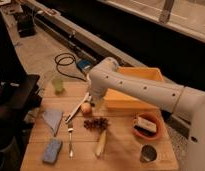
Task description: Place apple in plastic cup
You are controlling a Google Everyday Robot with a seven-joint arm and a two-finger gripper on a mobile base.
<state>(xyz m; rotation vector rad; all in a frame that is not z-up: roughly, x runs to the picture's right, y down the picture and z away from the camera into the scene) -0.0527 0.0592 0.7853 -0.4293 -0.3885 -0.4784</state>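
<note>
- Camera view looks down on a pale wooden table (pixel 121 152) in a dim room. A grey floor (pixel 41 47) lies beyond it, and a long dark rail (pixel 71 35) runs diagonally from upper left toward the right.
- A black cable (pixel 65 60) lies coiled on the floor at 11 o'clock from the table's middle.
- A dark chair-like shape (pixel 18 95) stands against the table's left edge.
- The white arm (pixel 146 92) reaches in from the right, bends over the table's far half and points down.
- The gripper (pixel 97 104) hangs at the bend's lower end, well above the table, at the apple's 2 o'clock. Whether it is spread or closed I cannot tell, and I cannot tell whether it touches the fruit.
- The apple (pixel 86 108) sits on the wood near the table's middle, not in any cup.
- The green cup (pixel 58 84) stands upright at the far left corner — at 10 o'clock from the apple and well apart from it.
- An orange bin (pixel 138 77) fills the far right of the table, partly behind the arm.
- Grapes (pixel 97 123) lie near the apple at its 5 o'clock, with a banana (pixel 101 143) just beyond them at 6 o'clock.
- A fork (pixel 70 140), a grey cloth (pixel 52 120) and a blue sponge (pixel 52 150) lie at 7 to 8 o'clock from the apple.
- A reddish bowl (pixel 146 133) sits at 4 o'clock from the apple — a metal cup (pixel 147 153) stands nearer the front edge.
</note>
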